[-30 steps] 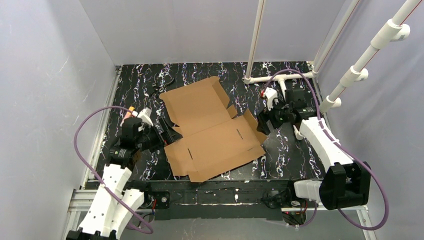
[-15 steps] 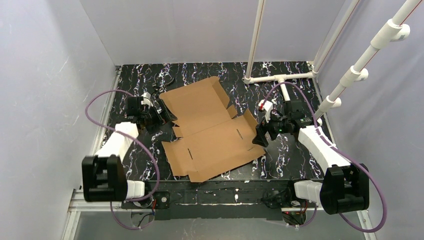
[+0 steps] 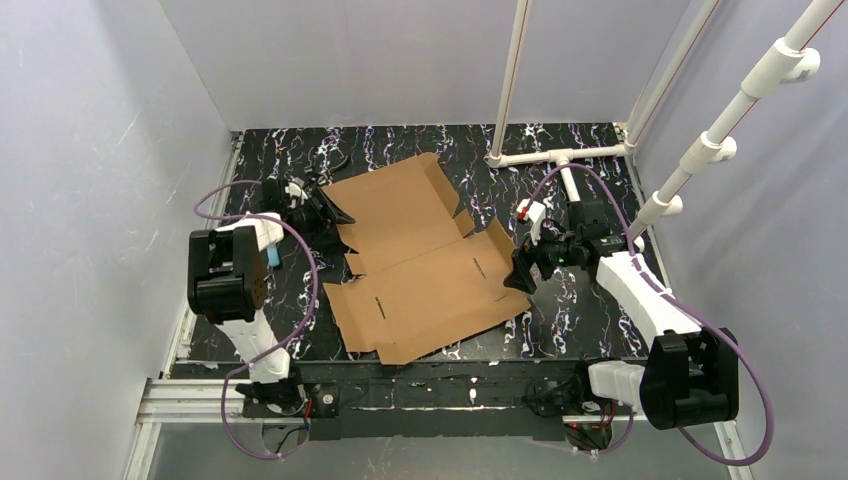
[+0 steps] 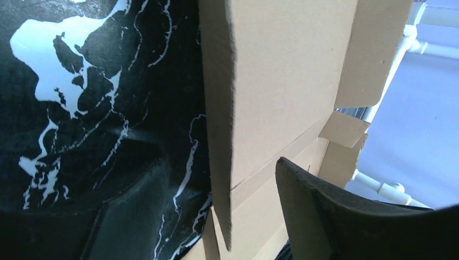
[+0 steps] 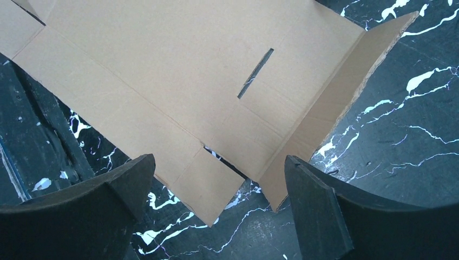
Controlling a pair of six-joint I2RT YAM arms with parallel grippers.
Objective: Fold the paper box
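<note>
In 1 second, we see the left arm (image 3: 252, 232) sweep away from the near-left flap of the paper box (image 3: 420, 260) and travel up its left side. The left claw (image 3: 328, 212) has reached the far-left panel, and the wrist view shows the cardboard edge standing between its parted fingers (image 4: 346, 216). The arm's elbow (image 3: 225, 272), earlier stretched low by the front rail, now rears up over the left of the bench (image 3: 590, 310). The right claw (image 3: 518, 272) is still beside the box's right flap.
</note>
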